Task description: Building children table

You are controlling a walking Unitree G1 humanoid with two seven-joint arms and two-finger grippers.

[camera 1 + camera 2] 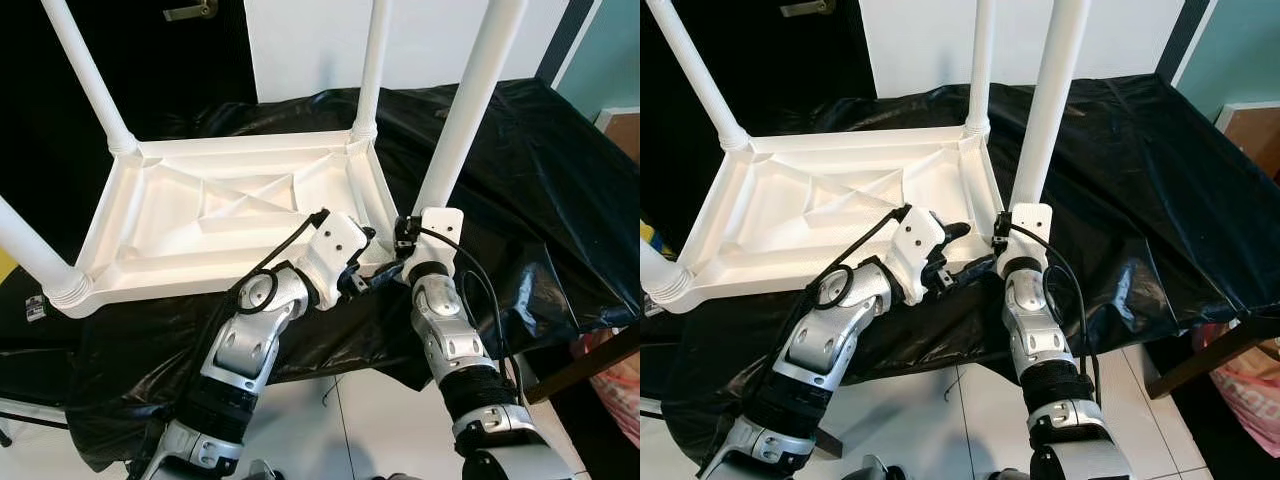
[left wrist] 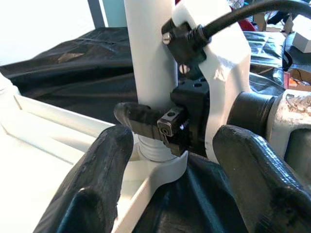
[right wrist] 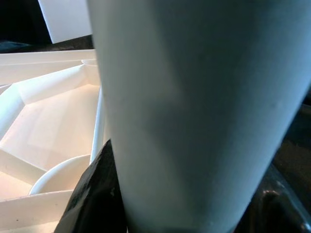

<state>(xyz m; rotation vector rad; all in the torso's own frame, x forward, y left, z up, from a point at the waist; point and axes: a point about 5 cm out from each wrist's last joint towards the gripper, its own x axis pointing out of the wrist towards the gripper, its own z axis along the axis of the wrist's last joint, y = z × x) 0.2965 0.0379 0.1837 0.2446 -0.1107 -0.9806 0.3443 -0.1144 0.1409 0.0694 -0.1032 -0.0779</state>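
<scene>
A white plastic children's table (image 1: pixel 200 215) lies upside down on a black-covered surface, its legs pointing up. My right gripper (image 1: pixel 408 238) is shut on the near right leg (image 1: pixel 470 110) just above its corner socket; in the right wrist view the leg (image 3: pixel 194 97) sits between the black fingers (image 3: pixel 92 194). Close beside it, at the table's near right corner, my left gripper (image 1: pixel 952 255) is open with nothing held. In the left wrist view its fingers (image 2: pixel 97 184) frame the leg (image 2: pixel 150 53) and one of the right gripper's fingers (image 2: pixel 141 119).
Three other legs stand at the far left (image 1: pixel 90 80), far right (image 1: pixel 372 70) and near left (image 1: pixel 30 250) corners. A black plastic sheet (image 1: pixel 540 170) drapes the surface and hangs over its front edge. White tiled floor (image 1: pixel 370 420) lies below, with wooden furniture (image 1: pixel 590 360) at the right.
</scene>
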